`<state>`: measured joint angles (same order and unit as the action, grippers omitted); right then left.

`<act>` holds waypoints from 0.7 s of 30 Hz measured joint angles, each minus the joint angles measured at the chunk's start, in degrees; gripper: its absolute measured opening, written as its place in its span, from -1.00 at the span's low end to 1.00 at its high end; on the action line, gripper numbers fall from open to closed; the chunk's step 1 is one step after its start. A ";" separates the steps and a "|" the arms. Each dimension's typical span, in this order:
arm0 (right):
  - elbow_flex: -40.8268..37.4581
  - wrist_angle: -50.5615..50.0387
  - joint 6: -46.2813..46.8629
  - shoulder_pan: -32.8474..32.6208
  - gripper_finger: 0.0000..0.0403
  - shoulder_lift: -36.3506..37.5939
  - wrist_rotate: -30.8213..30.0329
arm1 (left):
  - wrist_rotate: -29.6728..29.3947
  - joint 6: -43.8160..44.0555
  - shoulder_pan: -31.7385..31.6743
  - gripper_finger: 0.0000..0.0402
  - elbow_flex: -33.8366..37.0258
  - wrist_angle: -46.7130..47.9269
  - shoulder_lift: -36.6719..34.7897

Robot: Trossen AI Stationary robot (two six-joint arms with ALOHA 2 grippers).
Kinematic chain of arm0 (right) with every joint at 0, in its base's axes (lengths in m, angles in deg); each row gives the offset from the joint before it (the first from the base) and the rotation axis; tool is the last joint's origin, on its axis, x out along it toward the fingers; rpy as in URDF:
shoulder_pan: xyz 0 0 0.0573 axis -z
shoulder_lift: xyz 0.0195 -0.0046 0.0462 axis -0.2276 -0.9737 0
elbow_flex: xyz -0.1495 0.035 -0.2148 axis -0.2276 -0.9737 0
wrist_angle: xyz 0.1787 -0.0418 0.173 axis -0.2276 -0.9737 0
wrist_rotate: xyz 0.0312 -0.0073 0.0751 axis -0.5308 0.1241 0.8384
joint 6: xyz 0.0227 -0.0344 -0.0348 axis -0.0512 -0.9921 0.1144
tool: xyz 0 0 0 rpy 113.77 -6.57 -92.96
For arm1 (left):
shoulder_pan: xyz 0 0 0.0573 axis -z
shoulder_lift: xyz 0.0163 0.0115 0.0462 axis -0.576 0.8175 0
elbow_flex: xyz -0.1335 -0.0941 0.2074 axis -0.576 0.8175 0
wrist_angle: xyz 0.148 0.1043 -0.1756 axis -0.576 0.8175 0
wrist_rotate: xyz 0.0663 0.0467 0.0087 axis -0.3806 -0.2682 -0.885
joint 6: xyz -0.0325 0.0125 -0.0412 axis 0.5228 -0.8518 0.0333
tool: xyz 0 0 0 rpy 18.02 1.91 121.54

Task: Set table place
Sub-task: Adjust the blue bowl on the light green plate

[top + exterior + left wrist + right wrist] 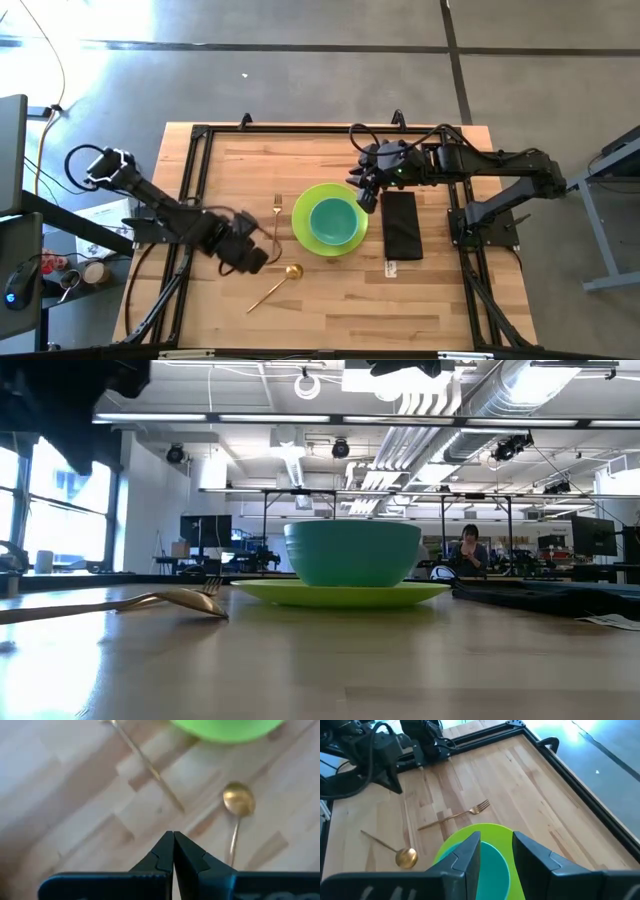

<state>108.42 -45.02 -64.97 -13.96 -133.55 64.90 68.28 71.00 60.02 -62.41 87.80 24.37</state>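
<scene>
A teal bowl (333,221) stands on a lime green plate (305,215) at the middle of the wooden table (330,300). A gold fork (277,220) lies left of the plate. A gold spoon (275,285) lies toward the near edge, its bowl (238,800) below the plate. A dark folded napkin (402,224) lies right of the plate. My left gripper (173,836) is shut and empty above the table, left of the fork and spoon. My right gripper (496,840) is open and empty above the plate's far right edge.
A black rail frame (195,150) runs along the table's far and left sides. A white tag (392,268) lies at the napkin's near end. Bare wood lies along the near edge and at the far middle.
</scene>
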 joint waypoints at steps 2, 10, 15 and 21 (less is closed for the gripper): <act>0.00 -0.43 -0.33 -0.02 -0.47 0.00 0.21 | 0.02 3.97 2.59 -1.00 0.87 -1.11 0.53; 0.00 -7.22 1.70 -1.61 -0.47 0.00 0.50 | 4.75 8.42 10.63 -1.00 2.17 -10.66 5.67; 0.00 -9.03 3.08 -3.24 -0.47 0.00 -0.67 | 8.85 9.66 10.79 -0.99 2.64 -17.77 11.13; -0.02 -8.89 3.10 -4.24 -0.47 0.02 -0.71 | 11.96 6.78 10.79 -0.80 2.68 -21.21 14.96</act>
<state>108.40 -53.91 -61.87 -18.19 -133.53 64.19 80.24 77.78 70.81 -59.73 66.59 39.33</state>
